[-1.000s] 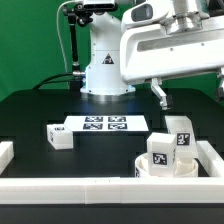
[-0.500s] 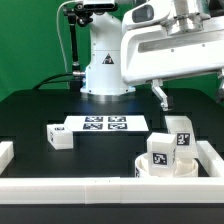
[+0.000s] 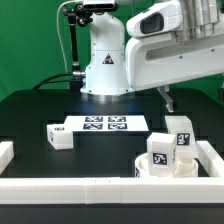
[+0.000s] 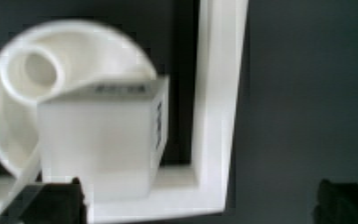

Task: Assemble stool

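The round white stool seat (image 3: 146, 165) lies at the exterior view's lower right, inside the corner of the white rails. Two short tagged white legs (image 3: 160, 151) (image 3: 181, 135) stand on or right behind it. A third leg (image 3: 59, 137) lies loose on the black table at the left. In the wrist view the seat (image 4: 51, 70) shows a round hole, and a blocky leg (image 4: 105, 140) stands in front of it. My gripper (image 4: 197, 205) is open and empty, its dark fingertips (image 4: 51, 202) wide apart, one beside the leg. In the exterior view the gripper's fingers show below the arm's white body.
The marker board (image 3: 105, 124) lies flat in the middle of the black table. White rails run along the front (image 3: 100, 188), the left (image 3: 5, 152) and the right (image 3: 211, 152); a rail corner (image 4: 220, 90) shows in the wrist view. The robot base (image 3: 103, 70) stands behind.
The arm's white body has shifted toward the exterior view's right and slightly down. The seat and legs have not moved.
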You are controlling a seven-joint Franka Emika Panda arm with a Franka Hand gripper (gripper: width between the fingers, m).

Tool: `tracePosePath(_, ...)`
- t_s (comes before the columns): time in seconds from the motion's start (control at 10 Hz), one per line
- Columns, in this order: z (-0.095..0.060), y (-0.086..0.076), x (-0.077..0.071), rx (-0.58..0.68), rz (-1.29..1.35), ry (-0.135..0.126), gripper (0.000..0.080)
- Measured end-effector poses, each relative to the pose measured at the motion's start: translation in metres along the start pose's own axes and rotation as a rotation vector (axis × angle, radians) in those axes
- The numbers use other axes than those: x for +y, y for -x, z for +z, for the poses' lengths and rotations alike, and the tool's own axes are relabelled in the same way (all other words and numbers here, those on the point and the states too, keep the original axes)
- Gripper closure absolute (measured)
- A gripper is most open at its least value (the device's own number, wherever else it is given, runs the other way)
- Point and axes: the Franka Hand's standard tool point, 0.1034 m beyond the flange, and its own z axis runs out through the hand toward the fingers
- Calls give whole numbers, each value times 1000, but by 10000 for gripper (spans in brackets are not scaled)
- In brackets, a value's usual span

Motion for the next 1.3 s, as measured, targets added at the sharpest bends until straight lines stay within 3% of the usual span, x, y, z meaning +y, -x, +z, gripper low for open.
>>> tracePosePath(0.2,2,-2,0,-74,-24,-8,151)
tracePosePath(0.4,1,-11,4,-25,-155,20,151)
tracePosePath(0.5,-1,-16,4,17,-226,51,151)
tracePosePath(0.9,1,-16,8,11,-485,61,151)
tracePosePath(1.1,1,-19,14,23,-751,96,151)
tracePosePath(1.3,7,-13,22,11,-973,111,151)
